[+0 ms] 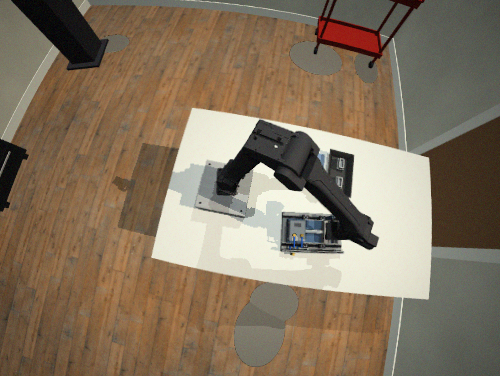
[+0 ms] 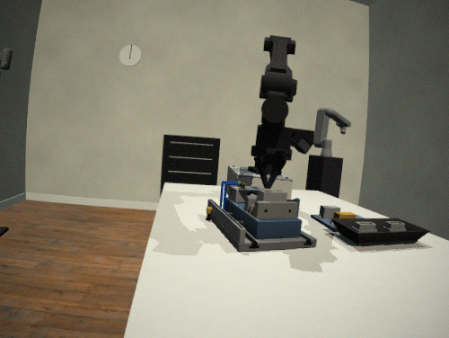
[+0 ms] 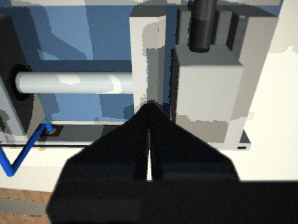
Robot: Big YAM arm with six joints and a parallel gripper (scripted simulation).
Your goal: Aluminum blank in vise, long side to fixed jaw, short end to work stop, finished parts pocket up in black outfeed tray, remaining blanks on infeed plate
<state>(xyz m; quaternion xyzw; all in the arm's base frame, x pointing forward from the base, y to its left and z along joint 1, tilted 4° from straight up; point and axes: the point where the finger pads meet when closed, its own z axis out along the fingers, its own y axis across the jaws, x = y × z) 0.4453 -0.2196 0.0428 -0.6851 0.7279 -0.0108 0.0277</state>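
Note:
My gripper (image 2: 268,187) (image 3: 149,112) is shut and empty, its tips above the vise near one end of the pale jaw plate (image 3: 147,60). A gray blank (image 2: 272,195) (image 3: 207,95) lies in the vise beside the fixed jaw (image 2: 276,210) (image 3: 256,50), one short end at the dark work stop (image 3: 202,27). Whether it touches the fixed jaw is unclear. Two finished parts (image 2: 365,226) (image 1: 341,163) lie pocket up in the black tray (image 2: 382,237) (image 1: 351,172). A gray blank (image 2: 330,211) and a yellow brass blank (image 2: 345,216) are on the blue infeed plate (image 2: 318,218); the gray one looks taller, its pose unclear.
Blue hoses (image 1: 294,242) (image 3: 30,155) stand at the vise's other end block. A light rod (image 3: 75,82) runs from there to the jaw plate. The arm hides part of the vise and infeed plate in the top view. The tray stands beside the infeed plate.

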